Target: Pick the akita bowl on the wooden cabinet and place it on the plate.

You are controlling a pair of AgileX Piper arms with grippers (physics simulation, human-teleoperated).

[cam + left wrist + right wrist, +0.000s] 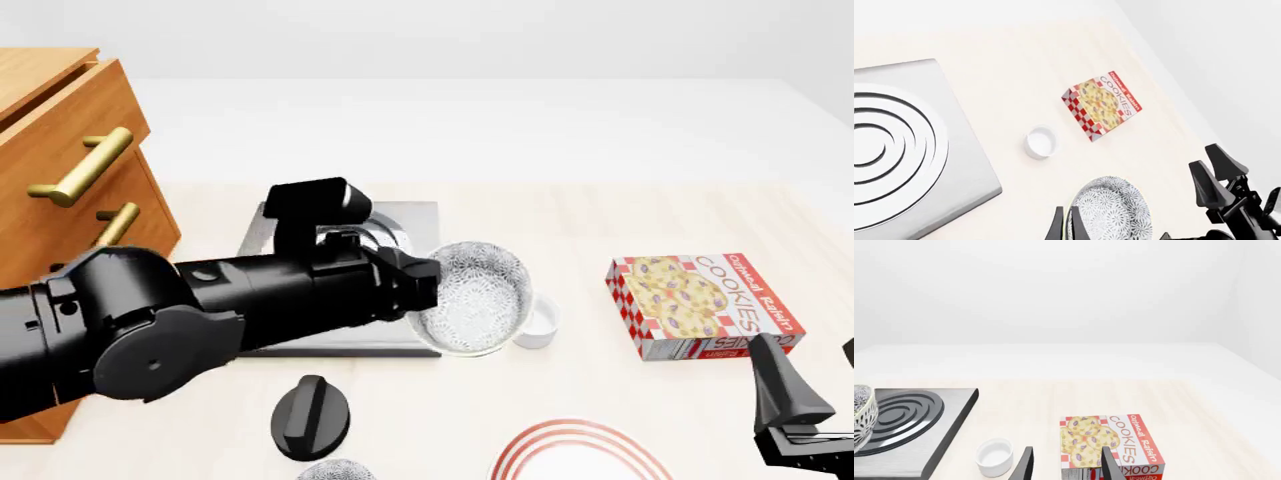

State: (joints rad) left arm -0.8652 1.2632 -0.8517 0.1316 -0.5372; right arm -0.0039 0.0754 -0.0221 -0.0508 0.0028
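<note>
The akita bowl [477, 296], white with a dark speckled pattern, hangs tilted in the air over the stove's front right corner. My left gripper [422, 285] is shut on its rim. In the left wrist view its fingers [1066, 226] pinch the edge of the bowl [1113, 210]. The plate [577, 452], white with red rings, lies at the near edge of the table, below and right of the bowl. The wooden cabinet [64, 140] stands at the far left. My right gripper [790, 402] is low at the right, open [1067, 467] and holding nothing.
A grey stove [400, 222] with silver rings lies behind the bowl. A small white cup [539, 322] sits just right of the bowl. A red cookies box [701, 305] lies further right. A black rounded part [310, 415] shows near the bottom edge.
</note>
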